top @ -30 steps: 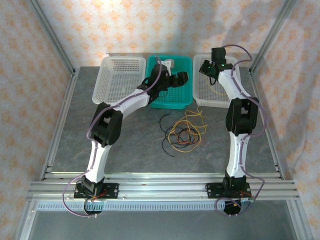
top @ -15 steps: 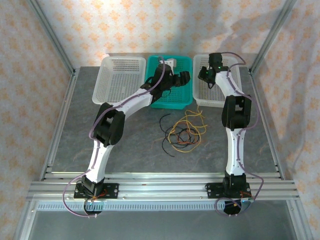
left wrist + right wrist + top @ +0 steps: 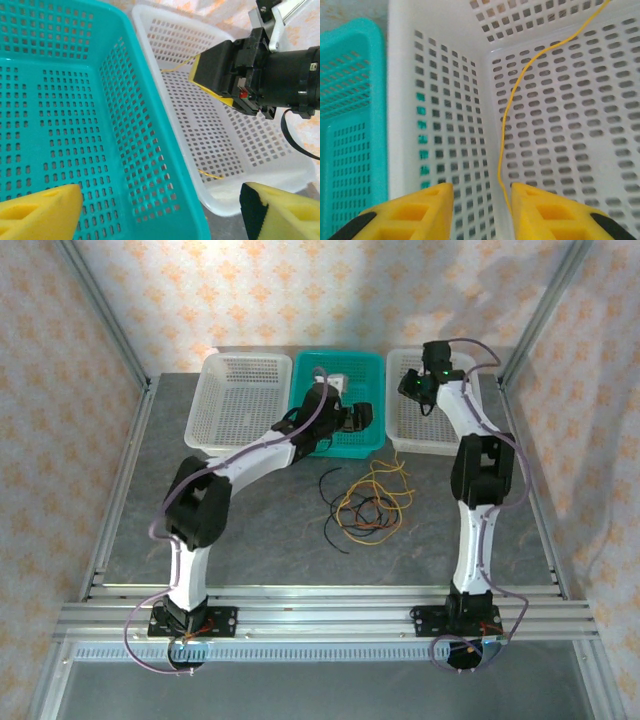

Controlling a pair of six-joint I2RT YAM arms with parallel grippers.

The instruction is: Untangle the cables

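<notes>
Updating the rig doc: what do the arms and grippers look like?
The left arm and right arm have white links with black joints. A purple-grey cable runs along each. The left gripper and right gripper are black with yellow fingers. A small green light glows near the right wrist.

surface: grey table
landmark: teal basket, on table's far side
left of it: left white basket, just beside
right of it: right white basket, just beside
nearer than it: cables, tangled on the bare tabletop
</notes>
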